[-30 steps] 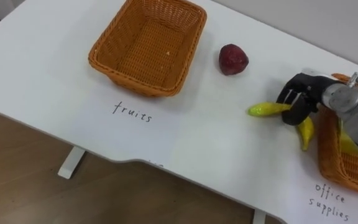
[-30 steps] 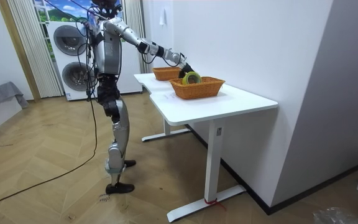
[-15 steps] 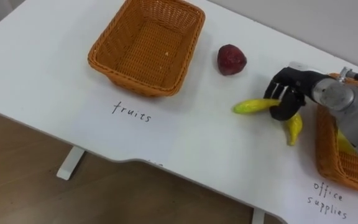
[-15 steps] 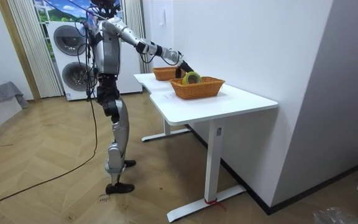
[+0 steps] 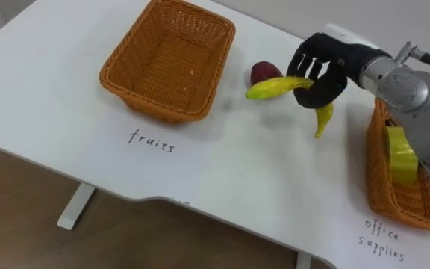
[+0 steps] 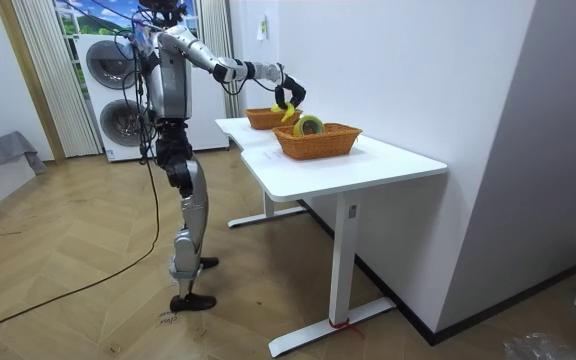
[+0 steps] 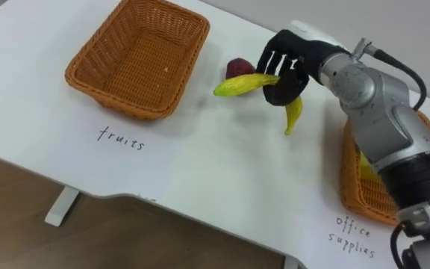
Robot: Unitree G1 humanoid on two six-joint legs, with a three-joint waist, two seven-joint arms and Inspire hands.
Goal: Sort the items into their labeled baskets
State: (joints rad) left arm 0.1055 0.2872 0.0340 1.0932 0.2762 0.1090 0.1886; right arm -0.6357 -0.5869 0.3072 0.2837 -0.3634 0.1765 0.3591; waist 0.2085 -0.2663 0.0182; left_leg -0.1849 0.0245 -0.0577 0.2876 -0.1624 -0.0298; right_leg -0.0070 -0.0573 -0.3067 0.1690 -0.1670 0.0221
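**Banana in the right hand, above the table**

From my console, the right hand (image 5: 318, 69) sits at about 1 o'clock in the eye views. Its fingers are curled round a yellow banana bunch (image 5: 275, 87). One banana sticks out toward 9 o'clock and the other hangs down toward 6 o'clock from the palm. In the room view the hand (image 6: 288, 92) is stretched out at the end of the arm and held above the tabletop and the baskets, with the yellow fruit showing under it.

A dark red fruit (image 5: 263, 71) lies on the white table (image 5: 43, 82) just behind the outstretched banana, partly covered by it. I cannot tell whether the two touch.

The fruit basket (image 5: 155, 107) is at 11 o'clock with nothing in it, and its handwritten label sheet (image 5: 151, 142) lies just at its 6 o'clock side. The office-supplies basket (image 5: 377, 179) is at 4 o'clock and holds a yellow-green tape roll (image 5: 400, 153). Its own label sheet (image 5: 383, 235) lies at 5 o'clock, near the table's front edge.

The robot stands upright at the table's long front side, on the room view's left, in front of a washing machine (image 6: 108, 65).
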